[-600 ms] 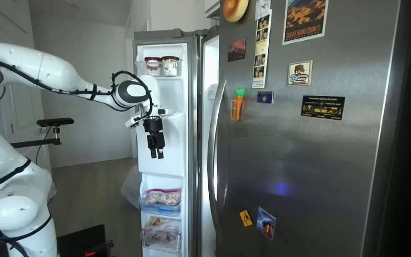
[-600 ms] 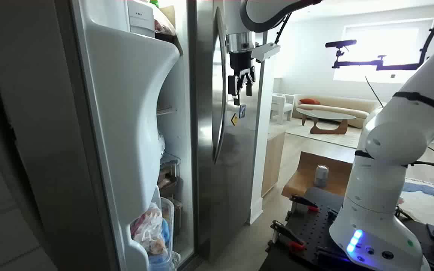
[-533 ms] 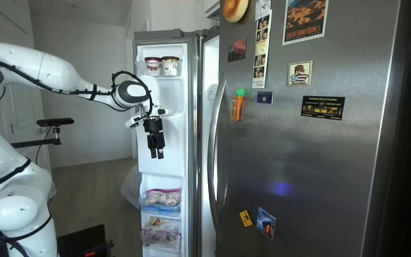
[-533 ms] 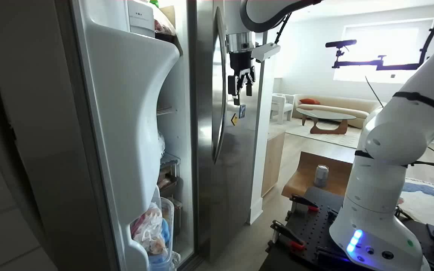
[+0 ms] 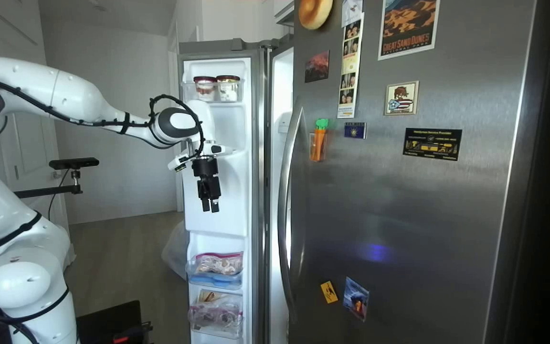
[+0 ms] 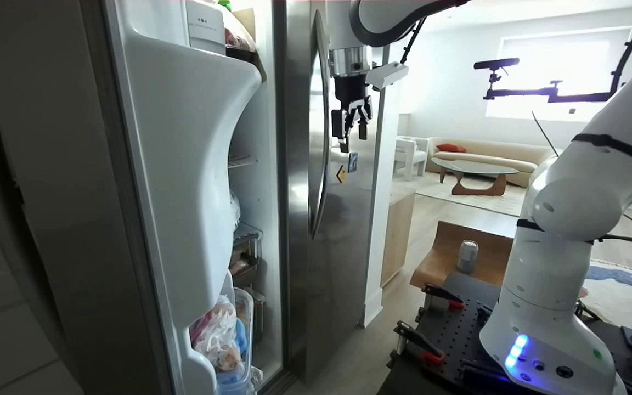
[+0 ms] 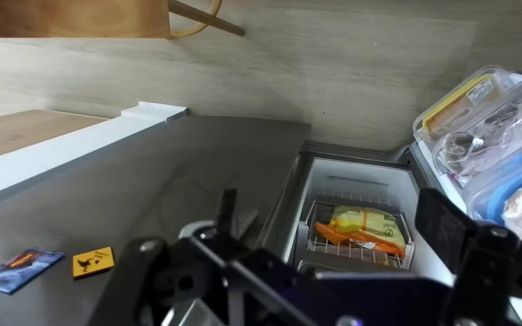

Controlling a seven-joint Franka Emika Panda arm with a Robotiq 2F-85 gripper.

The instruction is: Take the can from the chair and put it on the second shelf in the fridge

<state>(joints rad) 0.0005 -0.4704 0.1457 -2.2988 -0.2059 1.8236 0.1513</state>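
The can (image 6: 467, 256), its print too blurred to read, stands upright on the wooden chair (image 6: 491, 255), just past the edge of the black perforated board (image 6: 464, 329) that carries my base (image 6: 557, 334). Held against half a second ago, I find no shift: the can sits where it sat and my arm (image 5: 72, 98) is posed the same. My gripper (image 7: 329, 199) hangs pointing down, well apart from the can, its two fingers (image 7: 442, 226) parted wide. Near it rises the stainless-steel fridge (image 5: 423, 215), the wide door (image 6: 338, 263) closed, the narrow door (image 5: 231, 205) swung out. In an exterior view the long vertical handle (image 5: 284, 205) shows to one side of my gripper; how near, I cannot tell. In the wrist view, floor (image 7: 356, 81) stretches from the fridge's bottom edge out past the transparent door bins (image 7: 477, 199), and a wire basket (image 7: 329, 246) with a yellow-and-orange bag (image 7: 365, 226) shows between my fingers. The narrow door hides much of the interior; one shelf (image 6: 241, 162) peeks out as a thin strip, and I cannot tell its number. A brown wooden panel (image 7: 70, 18) is cut off at the wrist view's top edge.
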